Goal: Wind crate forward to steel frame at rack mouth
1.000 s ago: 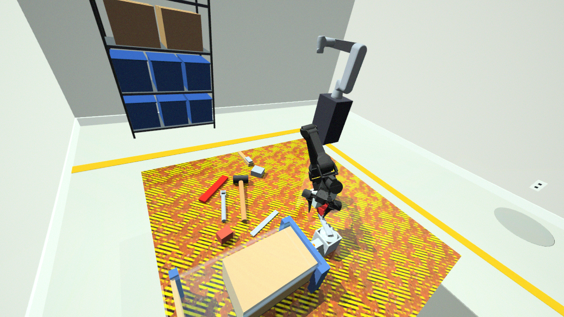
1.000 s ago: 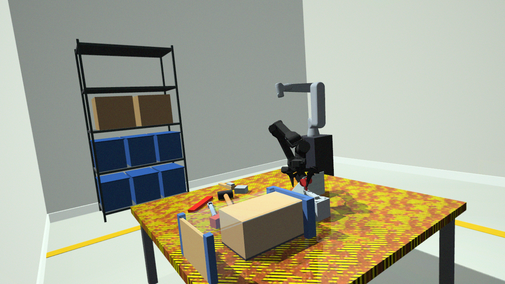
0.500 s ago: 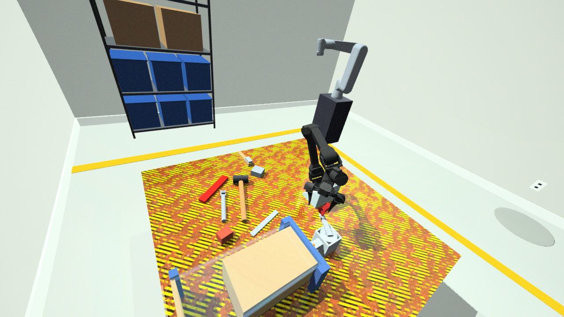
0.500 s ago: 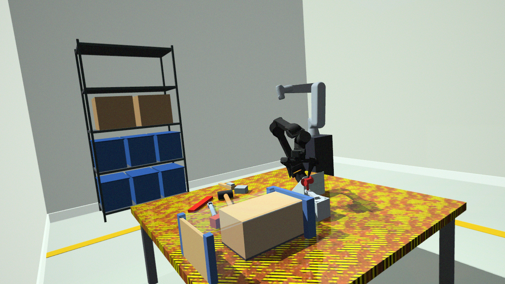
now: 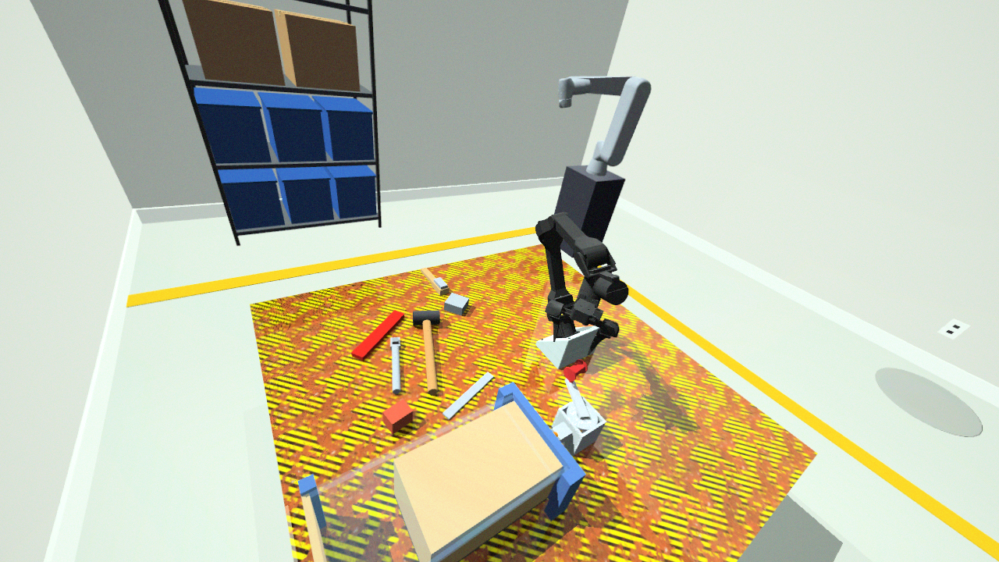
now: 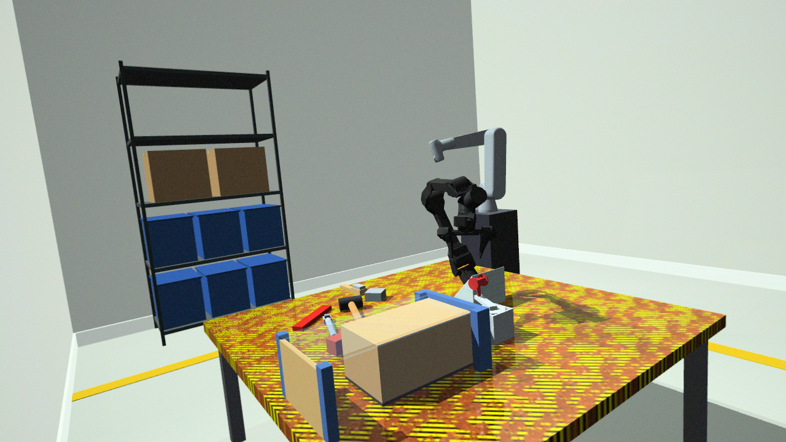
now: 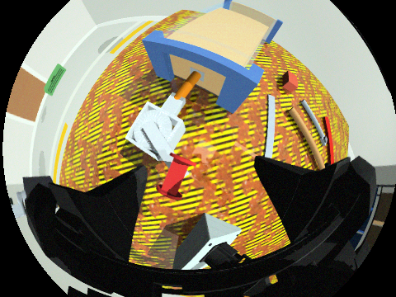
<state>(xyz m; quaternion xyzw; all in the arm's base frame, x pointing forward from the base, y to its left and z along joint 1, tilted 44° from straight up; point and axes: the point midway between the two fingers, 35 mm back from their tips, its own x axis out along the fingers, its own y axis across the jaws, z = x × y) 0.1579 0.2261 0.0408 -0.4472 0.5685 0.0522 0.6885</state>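
Note:
My gripper [image 5: 574, 343] [image 6: 466, 255] [image 7: 200, 167] is wide open and empty, above and behind the handle's red grip [image 5: 576, 370] [image 6: 478, 283] [image 7: 175, 177]. The grip stands free between the fingers' lines in the wrist view, touched by neither. Its pale crank arm sits on top of the white winch [image 5: 583, 428] [image 6: 501, 324] [image 7: 154, 128]; the key is hidden. An orange strap [image 7: 187, 85] joins winch and crate. The tan crate [image 5: 481, 474] [image 6: 417, 352] [image 7: 224, 33] sits flat, its front close at the blue frame [image 5: 545, 440] [image 6: 482, 341] [image 7: 239, 88]; contact cannot be told.
A grey angled bracket [image 5: 569, 347] [image 6: 494, 283] [image 7: 206, 235] stands near the arm's base. A black-headed mallet [image 5: 426, 318], a wrench [image 5: 396, 367], a red bar [image 5: 378, 335], a pale flat bar [image 5: 467, 395] and a red block [image 5: 398, 415] lie beside the cubby.

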